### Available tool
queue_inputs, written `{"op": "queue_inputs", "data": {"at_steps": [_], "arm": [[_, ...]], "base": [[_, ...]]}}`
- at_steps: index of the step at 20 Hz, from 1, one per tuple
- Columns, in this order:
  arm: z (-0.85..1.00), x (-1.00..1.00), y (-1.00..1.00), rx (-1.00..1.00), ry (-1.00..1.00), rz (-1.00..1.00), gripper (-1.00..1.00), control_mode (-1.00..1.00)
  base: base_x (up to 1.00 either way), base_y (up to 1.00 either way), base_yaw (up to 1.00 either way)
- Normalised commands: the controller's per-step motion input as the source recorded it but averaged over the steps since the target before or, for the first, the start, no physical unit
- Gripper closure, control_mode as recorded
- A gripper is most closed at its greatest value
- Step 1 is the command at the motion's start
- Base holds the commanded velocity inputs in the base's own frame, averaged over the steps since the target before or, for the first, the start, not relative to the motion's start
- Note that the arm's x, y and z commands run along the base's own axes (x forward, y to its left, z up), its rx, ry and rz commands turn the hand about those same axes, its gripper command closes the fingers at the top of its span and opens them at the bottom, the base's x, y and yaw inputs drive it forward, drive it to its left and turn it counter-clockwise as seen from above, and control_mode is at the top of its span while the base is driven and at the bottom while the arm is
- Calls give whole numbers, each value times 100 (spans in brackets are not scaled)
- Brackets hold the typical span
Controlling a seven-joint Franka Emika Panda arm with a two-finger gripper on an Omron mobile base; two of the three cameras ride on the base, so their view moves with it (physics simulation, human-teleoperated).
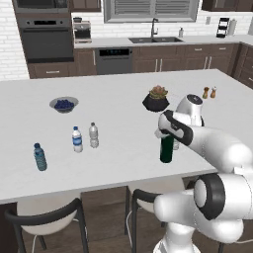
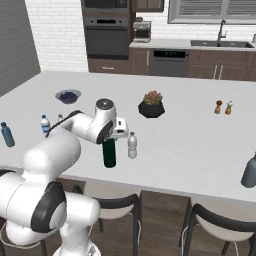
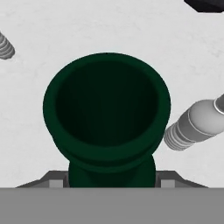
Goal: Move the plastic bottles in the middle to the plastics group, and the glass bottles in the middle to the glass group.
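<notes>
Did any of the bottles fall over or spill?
No, nothing stands out. The dark green glass bottle, the clear grey-capped plastic bottle beside it and the bottles further left all stand upright on the white counter, and nothing is spilled.

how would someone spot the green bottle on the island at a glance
On the big white island counter, look along the near edge in front of the black plant pot. The dark green bottle stands upright there, right under the robot's hand. It is opaque and uncapped, unlike the clear grey-capped bottle beside it.

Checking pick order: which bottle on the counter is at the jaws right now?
The dark green bottle near the front edge, its neck up under the hand. A clear grey-capped bottle stands beside it; the blue-labelled and blue-tinted ones stand far off.
</notes>
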Motion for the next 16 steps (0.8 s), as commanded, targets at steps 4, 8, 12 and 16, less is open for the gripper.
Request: {"op": "queue_inputs", "data": {"at_steps": [4,8,12,16], "arm": [[8,-37,-10,0,0,2,100,-100],[4,-5,-64,0,0,0,100,-100],[6,-22,-75,0,0,0,100,-100],[0,-13,-90,0,0,0,100,-100]], "base": [[0,0,0],[0,0,0],[0,0,0],[0,0,0]]}}
